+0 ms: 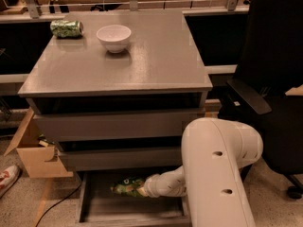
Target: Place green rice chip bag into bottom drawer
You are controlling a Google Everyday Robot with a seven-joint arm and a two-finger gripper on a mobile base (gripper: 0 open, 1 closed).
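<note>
The green rice chip bag [125, 186] is a crumpled green foil bag inside the pulled-out bottom drawer [118, 210], near its back middle. My gripper [143, 188] is at the end of the white forearm, reaching into the drawer from the right. It sits right against the bag's right end. The bag's right part is hidden behind the gripper. I cannot tell whether the bag rests on the drawer floor.
The grey cabinet top [156, 60] holds a white bowl [113, 36] and a green soda can [66, 28]. The two upper drawers [113, 124] are closed. A cardboard box [33, 152] stands at the left, a black office chair [270, 89] at the right, and my arm's large white link [213, 174] in front.
</note>
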